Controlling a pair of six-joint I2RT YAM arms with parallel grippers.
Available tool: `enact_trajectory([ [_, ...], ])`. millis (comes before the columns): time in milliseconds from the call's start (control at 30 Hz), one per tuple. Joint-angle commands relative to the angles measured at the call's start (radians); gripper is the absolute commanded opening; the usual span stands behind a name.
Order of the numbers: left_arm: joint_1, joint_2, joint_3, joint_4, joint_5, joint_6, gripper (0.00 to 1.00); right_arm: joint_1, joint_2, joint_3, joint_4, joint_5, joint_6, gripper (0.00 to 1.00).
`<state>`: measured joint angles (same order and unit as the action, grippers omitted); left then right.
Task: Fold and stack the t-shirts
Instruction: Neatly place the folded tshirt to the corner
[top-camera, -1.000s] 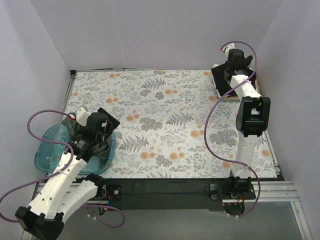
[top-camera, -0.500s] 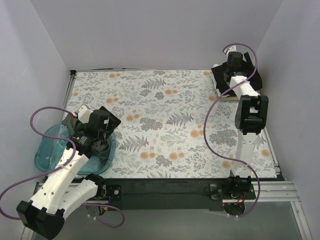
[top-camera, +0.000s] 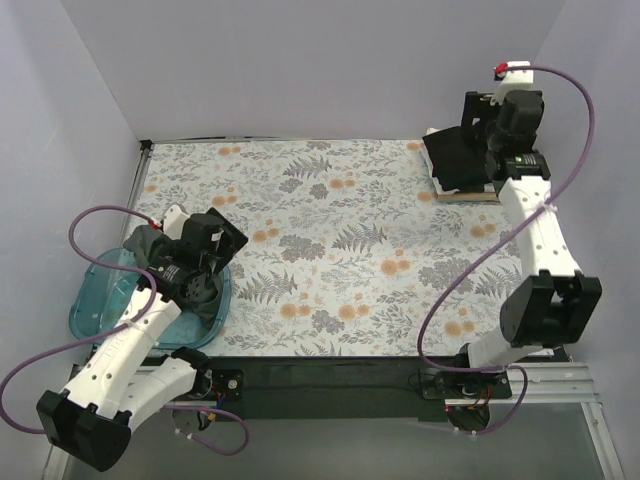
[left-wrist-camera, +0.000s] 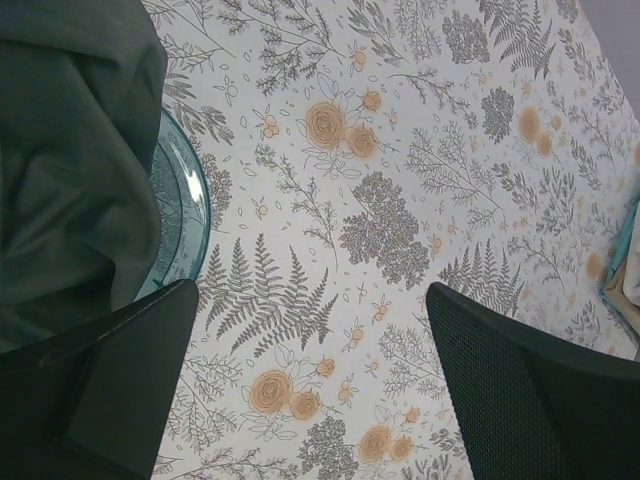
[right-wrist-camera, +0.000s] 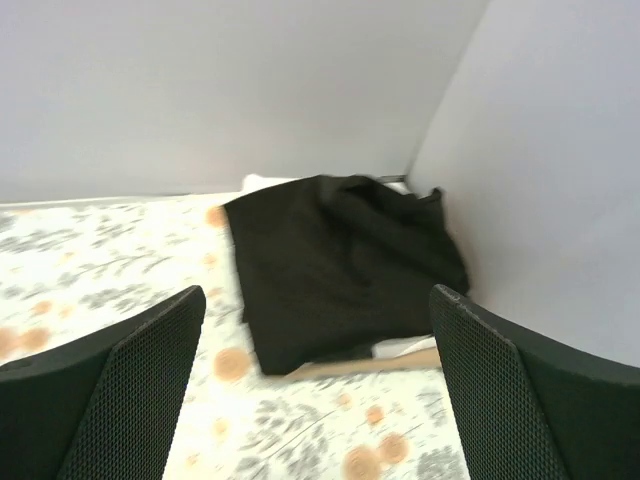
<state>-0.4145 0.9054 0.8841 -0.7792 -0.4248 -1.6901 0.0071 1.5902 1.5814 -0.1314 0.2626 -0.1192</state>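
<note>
So the right gripper (right-wrist-camera: 315, 295) has lifted off the black shirt (right-wrist-camera: 340, 260) in the far right corner, fingers spread wide. The left gripper (left-wrist-camera: 310, 292) is spread too, grey-green shirt (left-wrist-camera: 70, 150) draped over the tub (left-wrist-camera: 185, 215), near left.

Your left gripper (left-wrist-camera: 312, 295) shows only its finger ends; the rest runs off the bottom edge. Left of it, the grey-green shirt (left-wrist-camera: 70, 170) is cut by the top and left edges and covers only part of the tub (left-wrist-camera: 186, 215). Far right of the fingers, a teal and cream scrap (left-wrist-camera: 625, 270) leaves the frame; you cannot tell what it is.

Ahead of your right gripper (right-wrist-camera: 318, 295) everything is soft. The black shirt (right-wrist-camera: 340, 265) buries the stack; only a white strip (right-wrist-camera: 405, 347) and a tan edge (right-wrist-camera: 330, 368) peek out.
</note>
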Motion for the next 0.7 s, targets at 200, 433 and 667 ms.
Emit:
enact_trajectory([
  [200,0.0,-0.031,-0.034,0.06,0.087,0.012,0.98,0.002,-0.108,-0.199,-0.056,-0.319,0.148,0.98],
  [433,-0.001,0.004,-0.034,0.098,0.093,0.012,0.98,-0.024,0.129,-0.068,-0.066,-0.29,0.122,0.98],
  [667,-0.001,0.038,-0.02,0.107,0.061,0.007,0.98,-0.055,0.474,0.265,-0.082,-0.178,0.078,0.98],
])
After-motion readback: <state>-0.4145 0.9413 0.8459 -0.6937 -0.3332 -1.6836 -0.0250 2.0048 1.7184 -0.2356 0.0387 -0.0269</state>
